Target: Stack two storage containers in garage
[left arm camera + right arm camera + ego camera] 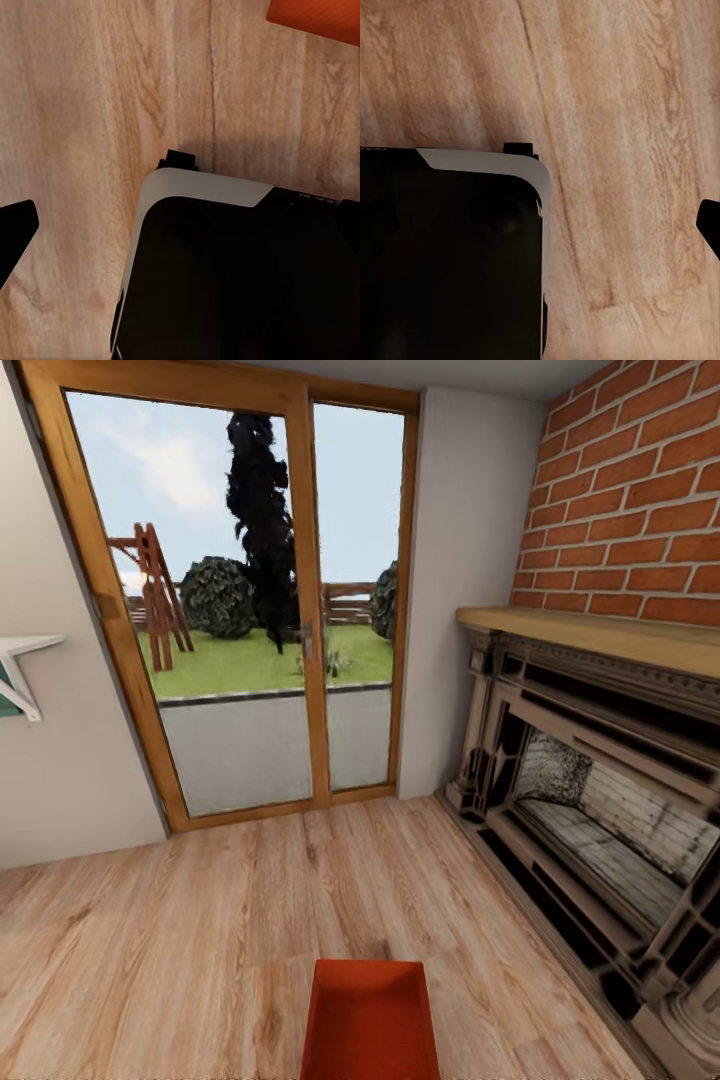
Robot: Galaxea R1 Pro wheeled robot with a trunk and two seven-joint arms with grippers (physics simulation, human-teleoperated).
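light wood-plank floor (180,950) spans the room, meeting a red brick wall (640,490) over a dark fireplace (590,810) with a wooden mantel (600,635), and a wood-framed glass door (240,600) onto a garden. one red-orange storage container (370,1020) sits on the planks at the head view's lower centre; its corner (319,19) shows in the left wrist view. no writing is legible. a dark pincer tip (13,236) shows by the robot's black base (240,277), another (709,225) in the right wrist view; i cannot tell either pincer's opening or hold

Count from my head view: one red box (369,1022) on the wood floor (180,950). One glazed door (240,600) with two panes. One fireplace (600,800), one mantel (610,638), one brick wall (640,490). Outside: one wooden frame (155,595), two bushes (217,597), one dark tree (262,510).
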